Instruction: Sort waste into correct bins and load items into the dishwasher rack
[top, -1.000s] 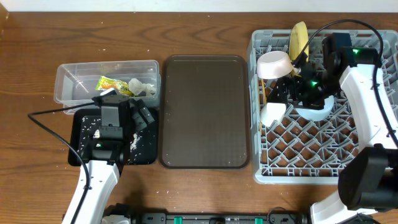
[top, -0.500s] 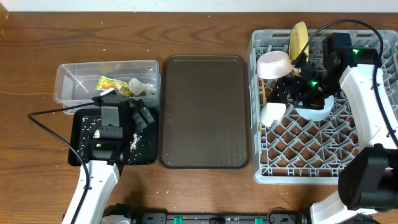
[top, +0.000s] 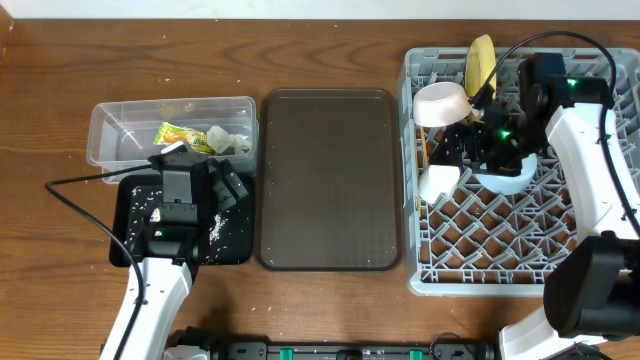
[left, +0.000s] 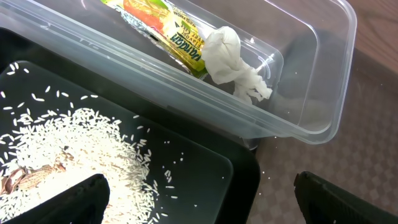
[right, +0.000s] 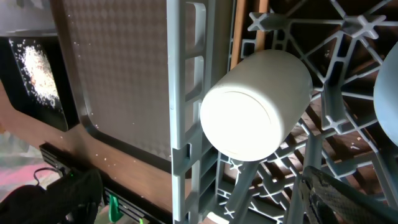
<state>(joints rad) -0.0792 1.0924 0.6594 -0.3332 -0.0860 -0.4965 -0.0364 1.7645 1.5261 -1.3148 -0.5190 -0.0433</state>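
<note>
Scanning from overhead: spotting wrapper (top: 180, 135) and tissue (top: 228, 142) sitting in the tub (top: 110, 130), rice (top: 212, 228) scattered on the black tray (top: 125, 250) just beside it, and finding nothing to collect on the brown tray (top: 328, 180). Counting plate (top: 482, 62), white bowl (top: 442, 103), cup (top: 437, 183) and blue bowl (top: 505, 180) all inside the rack (top: 500, 250); failing to make out the chopsticks for certain. Switching to the left wrist: catching the left gripper (left: 205, 211) above the black tray, spreading its fingers wide, gripping nothing. Moving to the right wrist: seeing the right gripper (right: 205, 205) spread wide too, leaving the cup lying on its side among the pegs, touching neither finger. Judging the job nearly finished, pending those chopsticks.
</note>
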